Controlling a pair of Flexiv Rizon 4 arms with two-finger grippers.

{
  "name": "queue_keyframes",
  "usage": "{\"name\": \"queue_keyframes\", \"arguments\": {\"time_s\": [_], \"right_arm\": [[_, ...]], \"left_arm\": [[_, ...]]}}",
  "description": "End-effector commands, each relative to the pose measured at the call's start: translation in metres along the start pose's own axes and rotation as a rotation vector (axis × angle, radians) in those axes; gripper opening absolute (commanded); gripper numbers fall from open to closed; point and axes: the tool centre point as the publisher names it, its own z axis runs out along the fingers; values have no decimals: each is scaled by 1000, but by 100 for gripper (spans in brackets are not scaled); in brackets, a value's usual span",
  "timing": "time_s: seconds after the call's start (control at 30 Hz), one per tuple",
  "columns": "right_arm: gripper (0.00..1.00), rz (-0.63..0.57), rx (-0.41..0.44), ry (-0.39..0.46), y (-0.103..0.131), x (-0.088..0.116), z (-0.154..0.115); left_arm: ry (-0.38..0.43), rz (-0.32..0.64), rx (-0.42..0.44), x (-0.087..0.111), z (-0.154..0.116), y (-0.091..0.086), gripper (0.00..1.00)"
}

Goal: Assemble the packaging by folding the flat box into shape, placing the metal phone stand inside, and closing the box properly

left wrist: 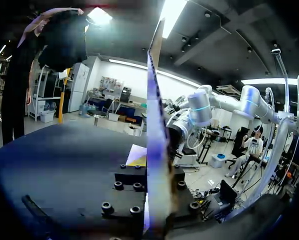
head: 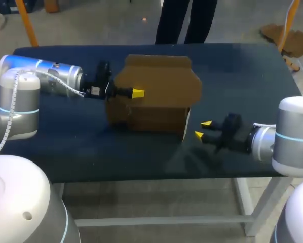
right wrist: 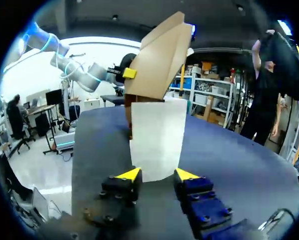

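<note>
Brown cardboard box (head: 156, 86) with white flap (right wrist: 157, 137), dark blue table (head: 242, 78)

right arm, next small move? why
Probably ease the right gripper forward until its open fingers straddle the white flap: that flap stands unfolded just ahead of its tips, while the left gripper is clamped on a panel of the cardboard box.

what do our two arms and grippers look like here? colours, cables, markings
Left arm: rounded silver-white links, a light-blue ring at the joint, and a white coiled cable running along it. Right arm: same silver-white shell and light-blue ring, a white cable visible near the wrist. Left gripper and right gripper: black blocky bodies with bright yellow tips.
</note>
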Motion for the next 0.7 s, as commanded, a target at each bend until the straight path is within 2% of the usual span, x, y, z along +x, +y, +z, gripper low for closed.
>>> {"name": "queue_keyframes", "arguments": {"time_s": [0.03, 0.7], "right_arm": [[45, -27, 8, 153, 3, -4, 3], [45, -125, -19, 133, 13, 3, 29]], "left_arm": [[3, 0, 0, -1, 1, 4, 0], [3, 0, 0, -1, 1, 4, 0]]}}
